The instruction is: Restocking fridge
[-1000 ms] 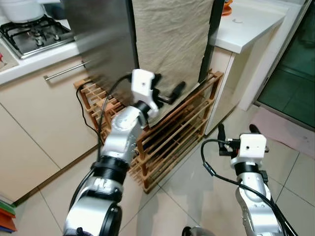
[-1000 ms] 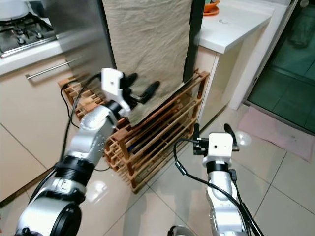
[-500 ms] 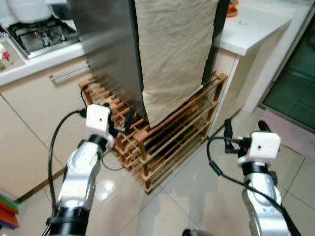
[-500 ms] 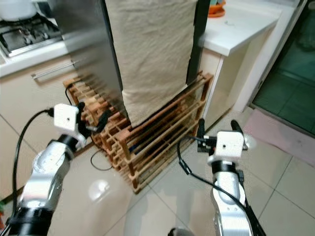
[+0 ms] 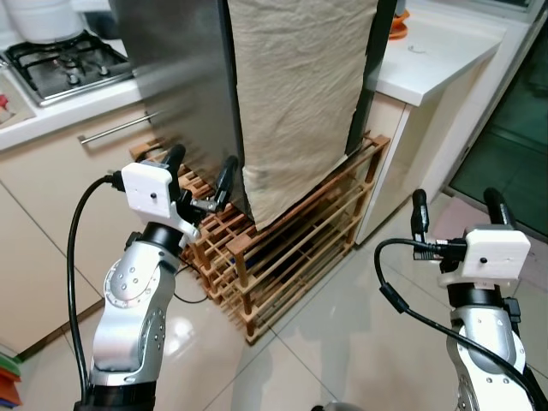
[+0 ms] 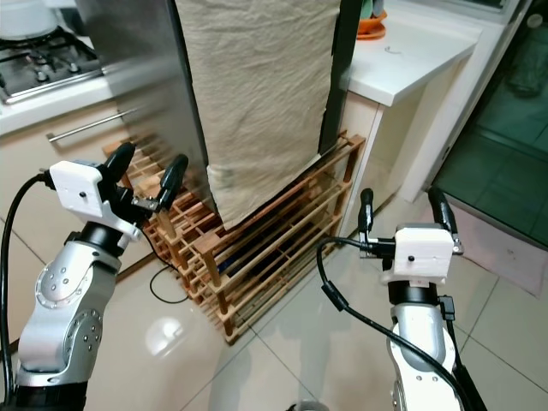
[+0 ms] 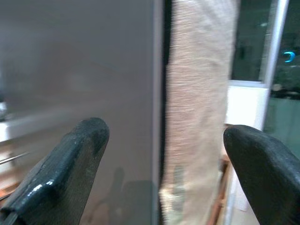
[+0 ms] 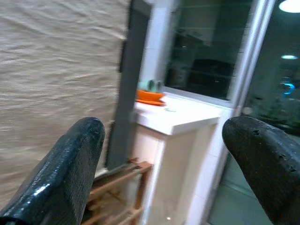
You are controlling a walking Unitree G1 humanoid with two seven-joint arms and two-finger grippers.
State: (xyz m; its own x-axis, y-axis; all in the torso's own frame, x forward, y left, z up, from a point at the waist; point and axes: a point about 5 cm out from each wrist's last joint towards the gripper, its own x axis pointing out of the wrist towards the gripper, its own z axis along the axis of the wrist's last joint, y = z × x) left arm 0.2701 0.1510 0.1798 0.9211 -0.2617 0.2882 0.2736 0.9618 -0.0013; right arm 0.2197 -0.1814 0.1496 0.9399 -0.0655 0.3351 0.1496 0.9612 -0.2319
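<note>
A steel fridge (image 5: 175, 77) stands before me with a beige cloth (image 5: 295, 94) hanging down its front, and it rests on a wooden slatted rack (image 5: 282, 248). My left gripper (image 5: 199, 171) is open, raised just in front of the fridge's lower steel side, holding nothing. Seen from the left wrist, the steel side (image 7: 75, 89) and the cloth (image 7: 199, 108) lie straight ahead between the fingers. Over the tiled floor to the right of the rack, my right gripper (image 5: 454, 210) is also open and holds nothing.
A gas hob (image 5: 64, 64) sits on the counter at left, above a cabinet with a bar handle (image 5: 116, 127). A white counter (image 5: 437, 51) carries an orange dish (image 5: 396, 24) at right. A dark glass door (image 5: 514, 111) and pink mat (image 5: 535, 257) lie far right.
My left arm dropped from the cloth's lower edge down to the rack, then rose again to the fridge's steel side. The right gripper lifted. The camera shifted a little.
</note>
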